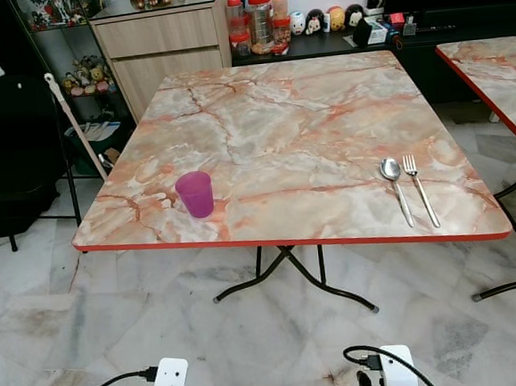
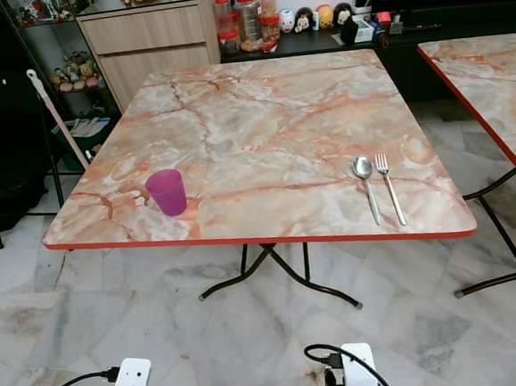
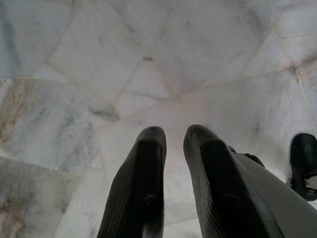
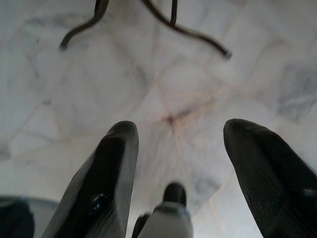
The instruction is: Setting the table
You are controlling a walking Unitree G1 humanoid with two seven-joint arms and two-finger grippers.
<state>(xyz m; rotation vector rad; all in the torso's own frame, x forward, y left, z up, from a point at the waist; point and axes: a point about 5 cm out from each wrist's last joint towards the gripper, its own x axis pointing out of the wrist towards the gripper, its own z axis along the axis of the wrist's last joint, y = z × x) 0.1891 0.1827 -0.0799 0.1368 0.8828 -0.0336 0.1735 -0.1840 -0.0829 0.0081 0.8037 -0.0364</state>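
Here we are, facing the marble-patterned bench [image 1: 280,129] with its red edge, standing on pale marble floor [image 1: 116,320]. On it, toward the near left corner, a purple cup [image 1: 195,194] stands upright, at about eleven o'clock from where the robot stands. Over at roughly one o'clock, close to the near right edge, a spoon [image 1: 395,185] and a fork [image 1: 419,186] lie side by side, just beside each other, handles toward us, the spoon on the left.

Both arms hang low, well short of the bench, wrists showing at the bottom of the head views. The left pincer [image 3: 174,136] points down at the floor tiles, its two black fingers [image 3: 141,183] close together with a slim gap between them (narrow, gripping nothing). The right pincer [image 4: 181,131] also aims at the floor, fingers [image 4: 106,173] spread wide with nothing between them, and the bench's black folding legs [image 4: 188,32] show ahead of it.

So cup, spoon and fork all sit up on the bench, well apart from both pincers.

At twelve o'clock beyond the bench, a wooden cabinet [image 1: 161,40] and a dark shelf with red-lidded jars [image 1: 258,19]. A second marble-patterned bench [image 1: 499,76] pokes in at two o'clock.
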